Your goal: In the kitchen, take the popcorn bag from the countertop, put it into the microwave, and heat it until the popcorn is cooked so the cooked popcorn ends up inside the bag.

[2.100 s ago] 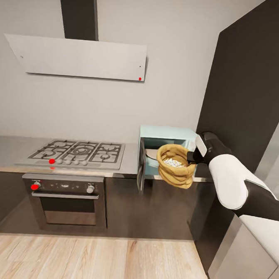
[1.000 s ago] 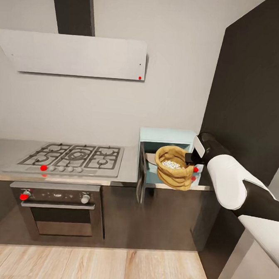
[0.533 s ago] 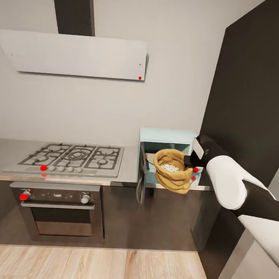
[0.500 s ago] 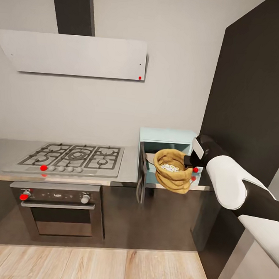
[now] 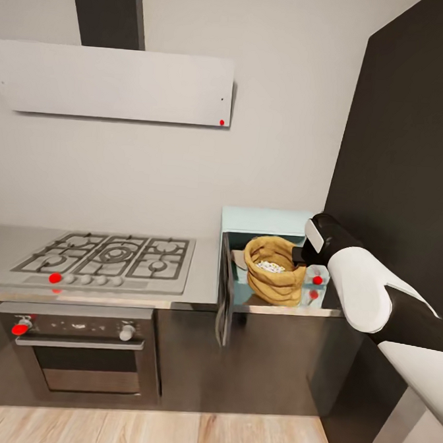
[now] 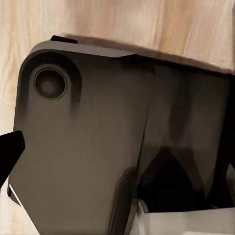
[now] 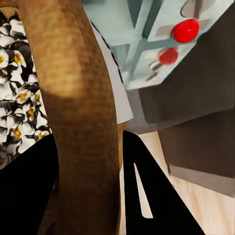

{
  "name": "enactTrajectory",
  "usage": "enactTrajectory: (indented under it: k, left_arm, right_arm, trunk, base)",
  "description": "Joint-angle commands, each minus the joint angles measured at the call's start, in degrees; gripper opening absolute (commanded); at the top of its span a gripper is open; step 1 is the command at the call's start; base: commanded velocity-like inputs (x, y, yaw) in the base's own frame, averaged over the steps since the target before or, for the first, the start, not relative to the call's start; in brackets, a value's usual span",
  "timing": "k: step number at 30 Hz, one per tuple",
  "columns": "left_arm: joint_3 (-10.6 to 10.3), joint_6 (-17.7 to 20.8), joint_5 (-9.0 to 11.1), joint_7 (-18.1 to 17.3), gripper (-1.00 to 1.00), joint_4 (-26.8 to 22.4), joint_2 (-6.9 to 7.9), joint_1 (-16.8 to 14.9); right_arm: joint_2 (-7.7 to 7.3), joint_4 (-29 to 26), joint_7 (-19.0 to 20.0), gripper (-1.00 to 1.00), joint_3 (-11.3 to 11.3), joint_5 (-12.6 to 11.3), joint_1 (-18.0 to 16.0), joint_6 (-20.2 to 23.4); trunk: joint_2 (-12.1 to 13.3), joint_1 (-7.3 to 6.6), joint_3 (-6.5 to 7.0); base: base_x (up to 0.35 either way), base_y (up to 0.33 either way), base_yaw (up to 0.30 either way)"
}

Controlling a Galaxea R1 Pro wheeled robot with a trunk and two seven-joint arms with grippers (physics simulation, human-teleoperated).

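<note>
The tan popcorn bag (image 5: pixel 274 279) hangs at the mouth of the mint-blue microwave (image 5: pixel 266 221), whose dark door (image 5: pixel 225 289) stands swung open to the left. Pale popcorn (image 5: pixel 269 266) fills the bag. My right gripper (image 5: pixel 301 256) is shut on the bag's right rim. In the right wrist view its black fingers (image 7: pixel 147 191) pinch the rolled rim (image 7: pixel 81 107), with popcorn (image 7: pixel 17 112) on one side and the microwave's red-dotted panel (image 7: pixel 186 30) beyond. The grey countertop (image 5: pixel 204 273) runs under the microwave. A black fingertip (image 6: pixel 9 151) of my left gripper shows above my dark base.
A gas hob (image 5: pixel 106 261) sits on the counter to the left, above a built-in oven (image 5: pixel 80 354). A flat hood (image 5: pixel 119 83) hangs on the wall. A tall dark cabinet (image 5: pixel 404 161) stands close to the right of the microwave. Wooden floor (image 5: pixel 167 432) lies below.
The view has moved closer to the counter. My right gripper has carried the bag up and inward, from in front of the counter edge to the microwave's opening.
</note>
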Motion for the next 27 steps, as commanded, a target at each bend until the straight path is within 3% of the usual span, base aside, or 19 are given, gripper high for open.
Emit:
enactTrajectory:
  k: [1,9,23,27]
  left_arm:
    - [0.2,-0.07,0.28,-0.04,1.0,-0.08,-0.02,0.03]
    - [0.2,-0.07,0.28,-0.04,1.0,-0.08,-0.02,0.02]
    - [0.2,-0.07,0.27,-0.04,1.0,-0.08,-0.02,0.02]
    - [0.19,-0.05,0.27,-0.07,1.0,-0.08,-0.02,0.04]
  right_arm:
    - [0.06,-0.08,0.03,-1.0,-0.43,0.52,-0.04,0.2]
    - [0.06,-0.08,0.03,-1.0,-0.42,0.55,-0.04,0.2]
    - [0.14,0.02,-0.06,-1.0,-0.23,0.31,-0.04,0.2]
    - [0.15,0.02,-0.06,-1.0,-0.23,0.34,-0.04,0.2]
  trunk:
    - [-0.04,0.04,-0.06]
    - [-0.04,0.04,-0.06]
    - [-0.04,0.04,-0.06]
    - [-0.04,0.04,-0.06]
  base:
    - [0.282,0.0,0.0]
    - [0.238,0.0,0.0]
    - [0.009,0.0,0.0]
    - [0.2,0.0,0.0]
